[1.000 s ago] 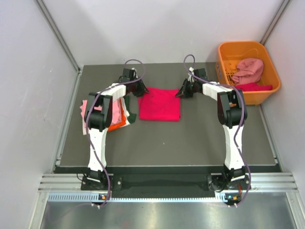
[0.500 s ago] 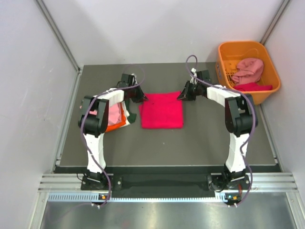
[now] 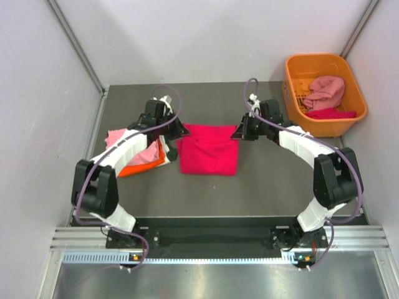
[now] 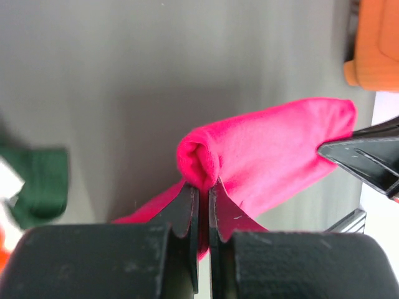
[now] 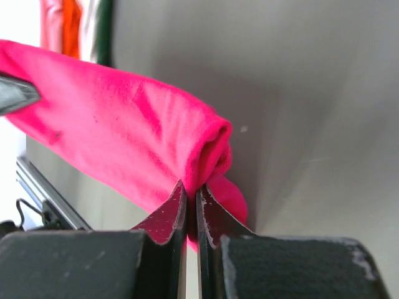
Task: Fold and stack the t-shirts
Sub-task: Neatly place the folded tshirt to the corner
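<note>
Dark counter (image 3: 268,187) carries the crimson t-shirt (image 3: 209,152) at its middle, near hem resting, far edge running left to right between the arms. Left pincer (image 4: 201,189) and right pincer (image 5: 191,192) each clamp a far corner, equally near. Wrist views show the pinched folds. The overhead view shows the shirt stack (image 3: 134,159) at left and the orange basket (image 3: 315,57) far right.

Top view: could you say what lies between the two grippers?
The crimson-pink t-shirt, pinched at its far corners by left gripper and right gripper; top view.
</note>
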### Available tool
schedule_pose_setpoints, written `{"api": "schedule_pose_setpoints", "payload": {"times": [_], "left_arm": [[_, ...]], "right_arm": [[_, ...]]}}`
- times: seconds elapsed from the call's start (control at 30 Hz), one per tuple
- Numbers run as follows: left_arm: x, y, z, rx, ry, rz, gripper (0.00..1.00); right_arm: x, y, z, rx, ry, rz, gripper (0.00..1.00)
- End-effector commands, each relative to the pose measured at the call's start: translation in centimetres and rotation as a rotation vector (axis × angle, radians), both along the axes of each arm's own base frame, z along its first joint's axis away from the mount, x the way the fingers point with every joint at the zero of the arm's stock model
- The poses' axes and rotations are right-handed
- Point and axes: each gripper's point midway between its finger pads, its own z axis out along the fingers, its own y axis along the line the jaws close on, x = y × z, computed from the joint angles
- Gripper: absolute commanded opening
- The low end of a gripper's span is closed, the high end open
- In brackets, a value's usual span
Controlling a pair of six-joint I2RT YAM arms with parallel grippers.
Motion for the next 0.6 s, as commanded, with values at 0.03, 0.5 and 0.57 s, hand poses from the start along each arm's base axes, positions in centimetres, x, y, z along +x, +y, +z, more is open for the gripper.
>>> {"api": "schedule_pose_setpoints", "payload": {"times": [0.03, 0.5, 0.57], "left_arm": [[-2.9, 2.6, 4.7, 0.065, -0.075, 0.047, 0.00], [-10.2, 14.4, 12.8, 0.264, -0.167, 0.346, 0.00], [-9.9, 17.7, 13.3, 0.328, -0.169, 0.454, 0.00]], "right_arm": [[-1.9, 1.8, 5.5, -0.005, -0.159, 0.065, 0.00], [-7.0, 12.5, 15.4, 0.080, -0.295, 0.223, 0.00], [-6.9, 14.8, 16.3, 0.109, -0.307, 0.233, 0.00]]}}
